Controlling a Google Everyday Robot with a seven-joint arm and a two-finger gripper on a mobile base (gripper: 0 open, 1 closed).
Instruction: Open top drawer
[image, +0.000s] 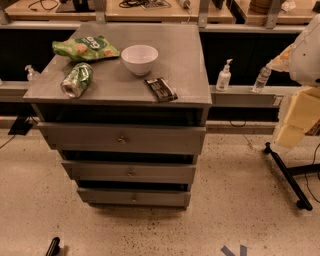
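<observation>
Arm (306, 55) sits at far right edge of view, only partly in frame: white rounded upper section up high, pale cream sections hanging below it, angled down and a bit inward toward the floor. Gripper (289, 134) is the lowest cream piece, in the air, well apart from the cabinet (185, 75) and off to its right, level w/ the top drawer (85, 136). It's fully open; nothing seen in its hold.

Top drawer is directly under the cabinet's grey slab, dark gap btwn the two, widest of three fronts. Its small round knob (121, 140) is at centre, untouched. Drawer looks shut. Mid drawer (95, 171) and bottom drawer (160, 198) step in below it.

On the slab: green snack bag (85, 48) back left, green can (76, 80) on its side in front of it, white bowl (139, 59) near centre, dark snack bar (161, 89) front right of the bowl.
</observation>
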